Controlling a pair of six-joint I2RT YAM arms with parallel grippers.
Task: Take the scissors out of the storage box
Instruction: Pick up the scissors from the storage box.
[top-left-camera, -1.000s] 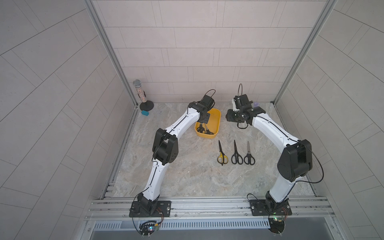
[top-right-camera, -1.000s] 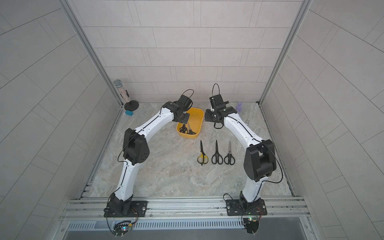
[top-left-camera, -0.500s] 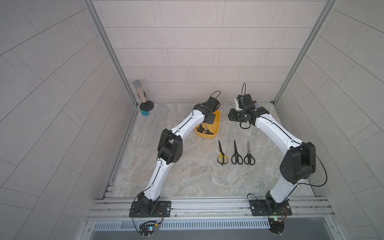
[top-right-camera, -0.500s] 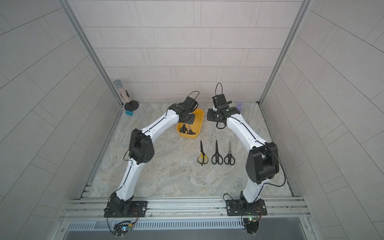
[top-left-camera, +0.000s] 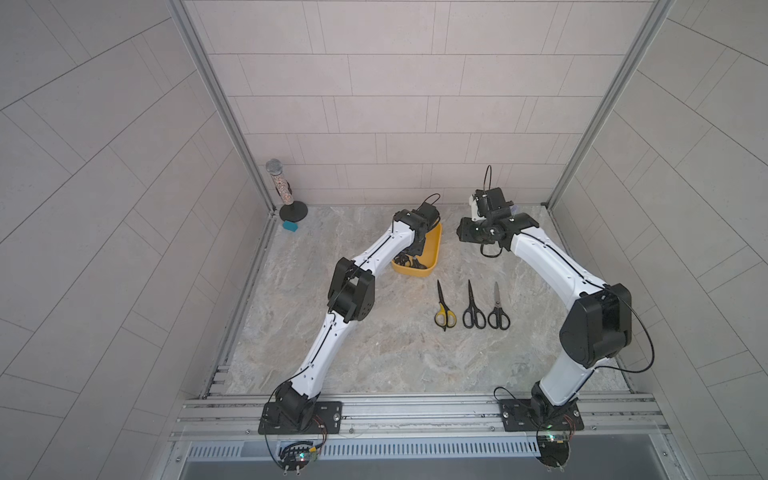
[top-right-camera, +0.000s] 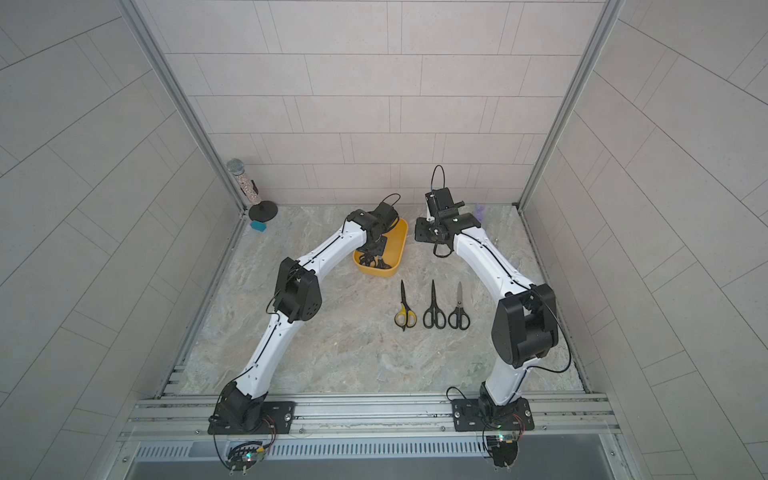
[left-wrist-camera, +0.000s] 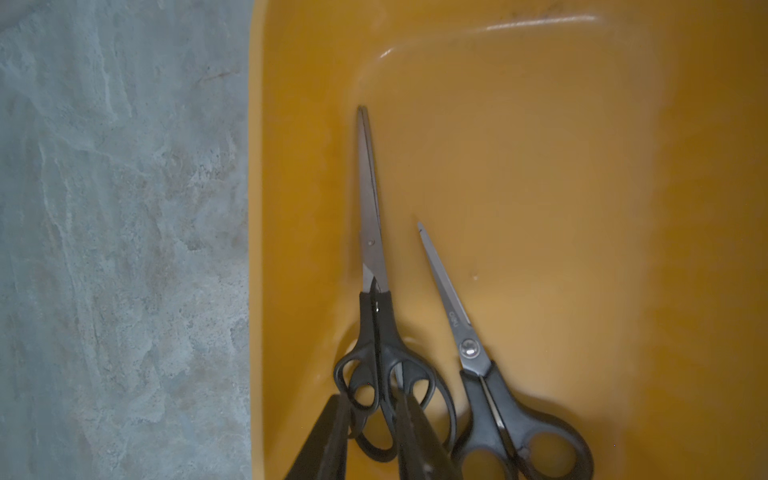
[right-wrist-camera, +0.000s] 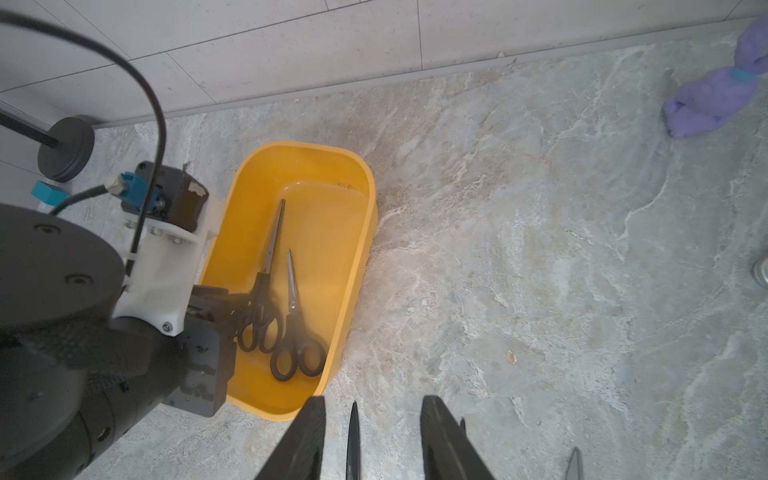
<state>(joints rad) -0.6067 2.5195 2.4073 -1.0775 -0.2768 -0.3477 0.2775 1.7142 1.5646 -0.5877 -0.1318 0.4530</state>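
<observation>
Left gripper (left-wrist-camera: 369, 405) stands in the storage box (left-wrist-camera: 540, 166), jaws part-way apart astride a loop of the long scissors (left-wrist-camera: 370, 232); whether they pinch it cannot be told. A shorter pair (left-wrist-camera: 469, 345) lies just beside, and three more pairs (top-left-camera: 471, 307) lie on the table (top-left-camera: 374, 340) near the box. Right gripper (right-wrist-camera: 374, 401) hangs beside the box, jaws spread on nothing. Further black loops (left-wrist-camera: 376, 455) stack under the long pair, so a lift could drag a second pair along. How many lie there is unclear.
</observation>
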